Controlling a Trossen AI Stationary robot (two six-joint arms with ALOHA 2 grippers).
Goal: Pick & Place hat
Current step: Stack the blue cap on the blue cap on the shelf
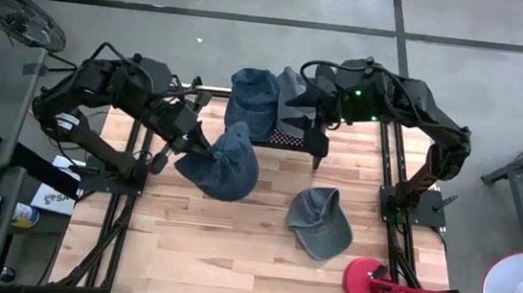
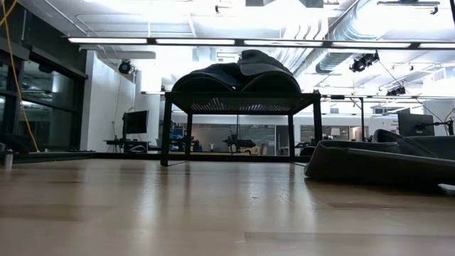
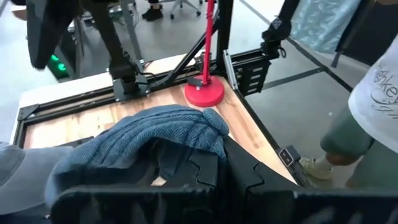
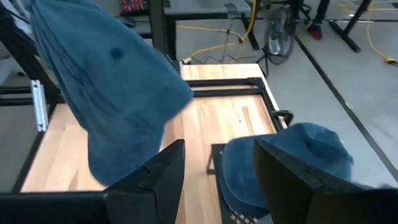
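Four hats are counted in the high view. One blue denim cap point(image 1: 221, 162) is held off the bench point(image 1: 232, 250) by the left claw point(image 1: 190, 142), whose fingers are closed on the cap's fabric; in the left wrist view the blue cloth point(image 3: 161, 134) is seen bunched over the dark fingers point(image 3: 199, 174). This cap hangs above the bench's left-centre area, toward the far edge.

Two more caps rest on a small black rack point(image 1: 286, 137) at the middle of the bench's far edge: a blue one point(image 1: 255, 98) and, just beside it, a grey one point(image 1: 293, 90). In the low view both are seen lying on top of the rack point(image 2: 242, 99).

A fourth, grey cap point(image 1: 320, 221) lies flat on the bench, right of centre toward the near edge, well apart from the rack.

The right claw point(image 1: 320, 152) is positioned at the rack's right end, pointing left and slightly down; its fingers point(image 4: 168, 168) are set apart with nothing between them.

One red round-based stand point(image 1: 364, 281) is noted at the near right corner. Part of one person point(image 3: 373, 99) is seen beyond the bench in the left wrist view.
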